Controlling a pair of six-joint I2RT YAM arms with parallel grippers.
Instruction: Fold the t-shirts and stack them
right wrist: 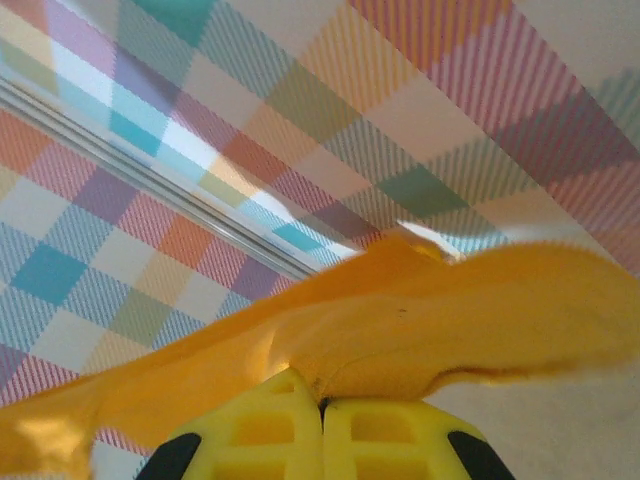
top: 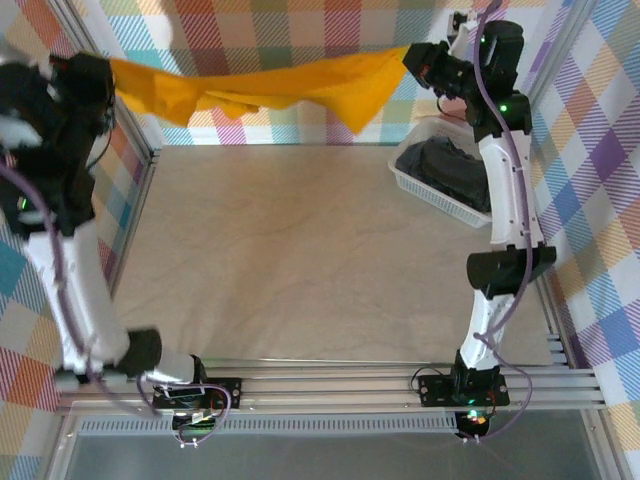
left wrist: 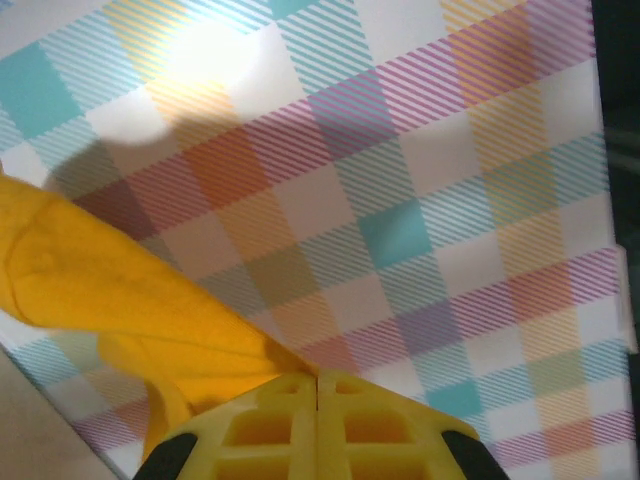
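**Spreading phase of the fold.** The mustard-orange t-shirt (top: pixel 290 88) hangs in the air above the far edge of the table (top: pixel 300 270), slung between the two raised arms. The left gripper (top: pixel 105 75) pinches one end and the right gripper (top: pixel 410 62) the other. In each wrist view the yellow fingers (left wrist: pixel 270 430) are closed flat together with a fold of orange cloth clamped at the tips, with no gap between the jaws. The cloth sags and bunches in the middle, and a loose flap droops toward the right end, so it is not yet flat. To do the step well, the arms should probably draw apart just enough to take out the sag and hold the gripped edge level. They should then lower together while dragging toward the near side, so that the hanging hem lands first and the body lays out smooth on the bare middle of the table. An uneven descent would likely leave a diagonal wrinkle or a sleeve tucked under. Surroundings: the black t-shirt (top: pixel 445 165) lies crumpled in the white basket (top: pixel 415 185) at the far right of the table, just beside the right arm — the main obstacle to a low sweep on that side. The checked wall (top: pixel 250 25) stands close behind the cloth and leaves little room to swing backward.
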